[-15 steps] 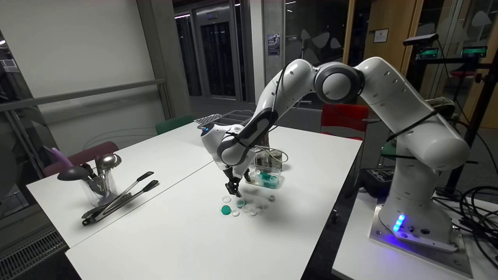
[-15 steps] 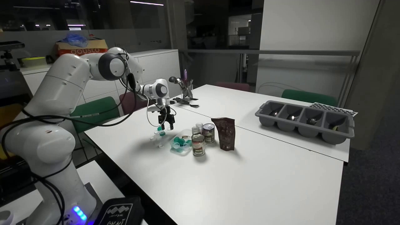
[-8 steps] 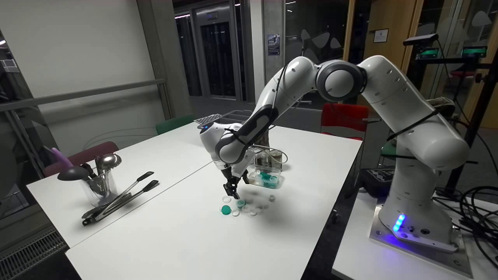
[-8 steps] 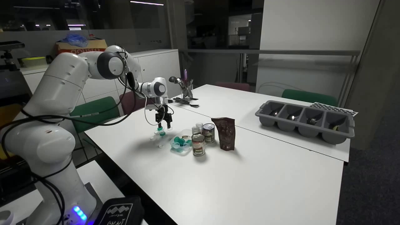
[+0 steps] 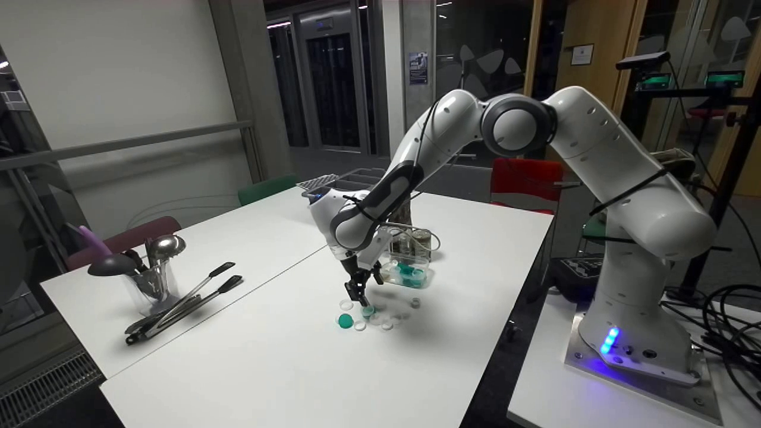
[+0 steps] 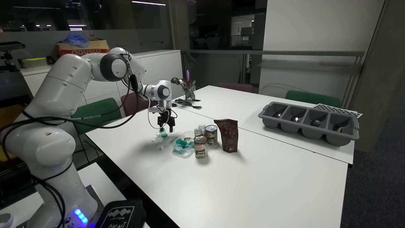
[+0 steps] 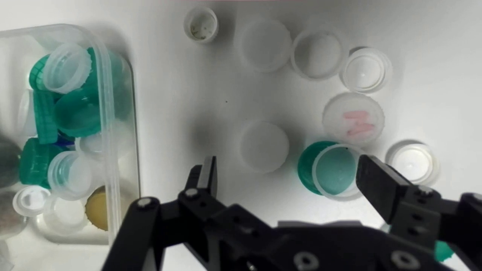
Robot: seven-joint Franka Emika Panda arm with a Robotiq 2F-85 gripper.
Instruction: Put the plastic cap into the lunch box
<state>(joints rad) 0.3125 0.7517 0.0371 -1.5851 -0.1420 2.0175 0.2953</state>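
My gripper [image 7: 289,165] is open and empty, just above the caps on the table; it also shows in both exterior views [image 5: 369,290] [image 6: 166,129]. Between its fingers in the wrist view lie a whitish cap [image 7: 264,147] and a teal cap [image 7: 307,167] with a clear cap [image 7: 348,194] overlapping it. The right finger is close over the clear cap's edge; contact cannot be told. The stacked teal cap also shows in an exterior view [image 5: 368,311]. The lunch box [image 7: 107,124], clear and holding teal, clear and white caps, stands at the wrist view's left and in both exterior views [image 5: 429,274] [image 6: 187,154].
More loose caps lie around, including a pink-marked one [image 7: 353,118], a white one [image 7: 412,165] and a solid green one [image 5: 345,321]. Cans [image 6: 201,147] and a brown pouch [image 6: 228,135] stand behind the box. A grey compartment tray [image 6: 308,118] and tongs [image 5: 196,303] lie further off.
My gripper has shifted slightly sideways, away from the lunch box, and stayed at about the same height over the caps. The caps and the box have not visibly moved.
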